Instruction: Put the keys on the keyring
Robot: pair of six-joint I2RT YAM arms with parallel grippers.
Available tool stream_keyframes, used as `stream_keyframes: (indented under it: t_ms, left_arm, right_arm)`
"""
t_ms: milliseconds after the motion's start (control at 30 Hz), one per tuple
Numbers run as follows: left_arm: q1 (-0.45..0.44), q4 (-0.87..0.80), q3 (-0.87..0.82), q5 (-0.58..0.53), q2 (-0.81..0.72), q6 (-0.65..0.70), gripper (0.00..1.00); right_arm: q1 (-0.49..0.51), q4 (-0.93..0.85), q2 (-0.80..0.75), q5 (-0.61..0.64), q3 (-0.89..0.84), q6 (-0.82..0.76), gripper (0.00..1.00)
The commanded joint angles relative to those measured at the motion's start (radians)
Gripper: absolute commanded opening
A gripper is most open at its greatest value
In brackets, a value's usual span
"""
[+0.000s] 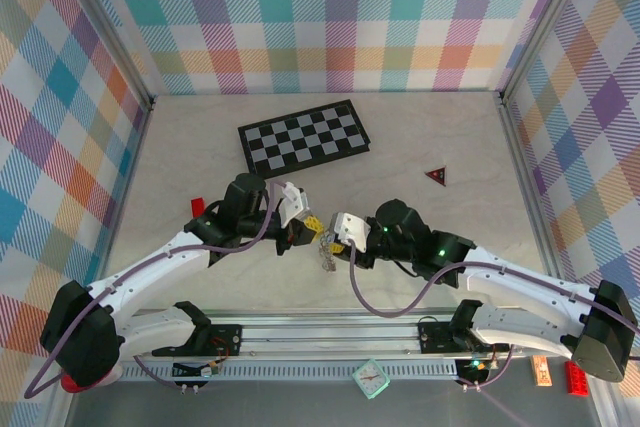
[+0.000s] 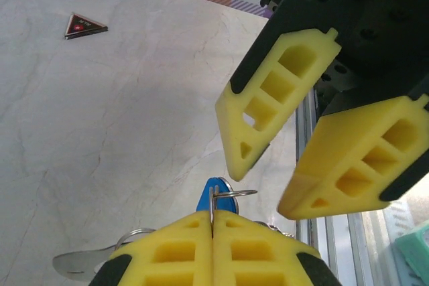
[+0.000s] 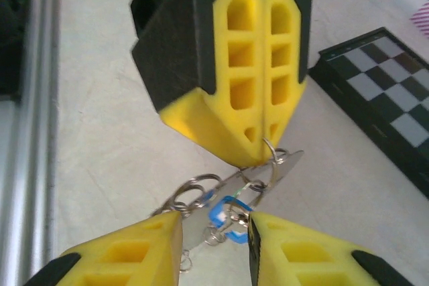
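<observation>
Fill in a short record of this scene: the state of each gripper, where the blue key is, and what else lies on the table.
left gripper: shut on the wire of the keyring
right gripper: open, fingertips just short of the blue key
blue key: among the ring's silver keys; cannot tell whether it is threaded on
chessboard: flat at the far side of the table
red triangle: on the table, right of the chessboard, apart from it

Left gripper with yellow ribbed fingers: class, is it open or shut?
Shut. The left gripper has its yellow fingers pressed together, no gap, pinching the thin silver wire keyring.
</observation>
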Motion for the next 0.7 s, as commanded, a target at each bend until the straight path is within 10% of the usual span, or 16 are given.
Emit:
stream_keyframes:
  t_ms: [0,667]
  left_arm:
    - [-0.012,0.036,0.000,-0.005,-0.030,-0.068,0.00]
    - [-0.019,0.076,0.009,-0.012,-0.017,-0.104,0.00]
  right_arm:
    - [0.007,0.077,0.006,0.070,-0.004,-0.047,0.30]
    - [0.021,0.095,0.041,-0.012,-0.001,-0.049,0.00]
